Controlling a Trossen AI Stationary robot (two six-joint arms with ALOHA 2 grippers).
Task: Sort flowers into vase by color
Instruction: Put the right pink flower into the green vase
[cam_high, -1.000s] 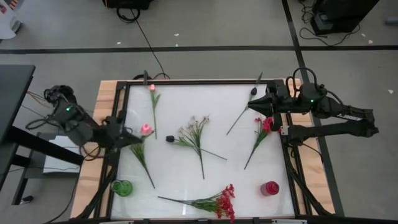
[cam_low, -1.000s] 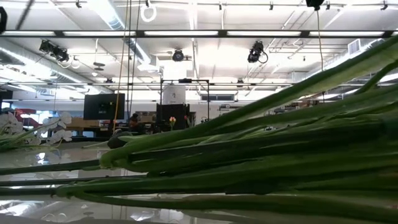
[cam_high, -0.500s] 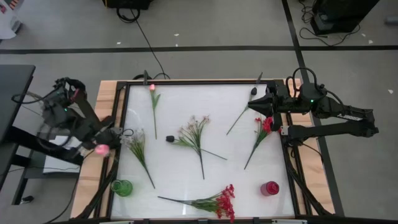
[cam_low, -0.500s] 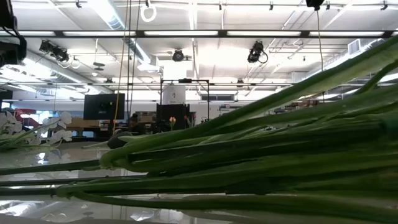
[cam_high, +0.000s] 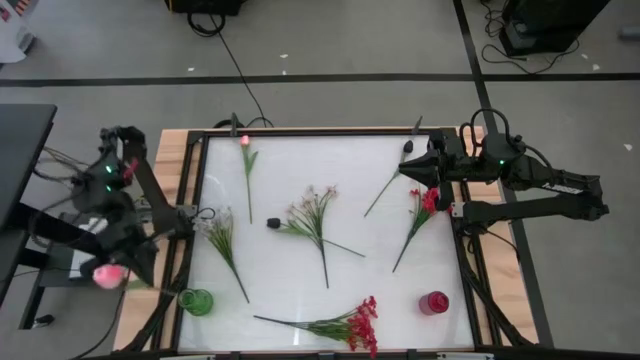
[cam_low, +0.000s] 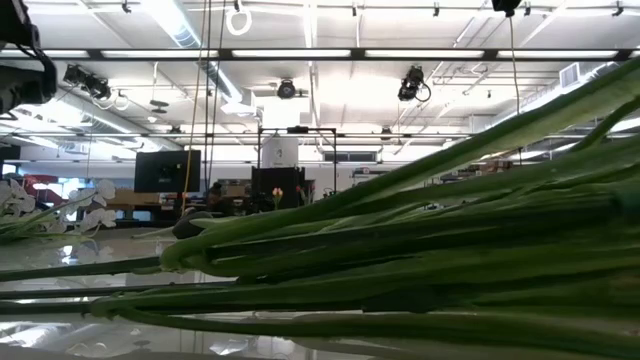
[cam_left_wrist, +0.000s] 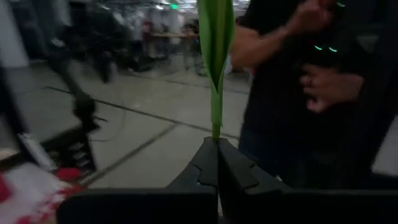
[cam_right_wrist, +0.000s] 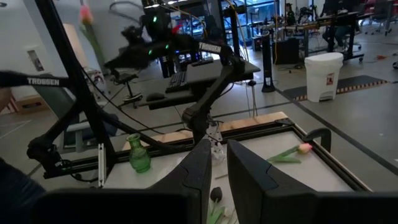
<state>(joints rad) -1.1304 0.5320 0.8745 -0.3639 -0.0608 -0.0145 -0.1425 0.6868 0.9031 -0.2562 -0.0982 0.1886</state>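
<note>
Out on the left, the left gripper is up off the counter's left edge, fingers pressed together on the green stem of a pink rosebud. The bud shows beyond the wooden edge in the high view, and a person's hand is visible behind the stem in the left wrist view. Just inside that edge, a green vase stands at the near left corner, with a leafy stem lying beside it. Further along, a second pink rosebud lies at the far side, flat on the counter. In the middle there's a pale white sprig with a small dark bud next to it, and a red blossom spray lies along the near edge. Moving right, another red spray lies angled on the counter, beside a thin dark-tipped stem. A red vase stands at the near right corner. The right gripper waits over the far right of the counter, fingers slightly parted with nothing between them.
</note>
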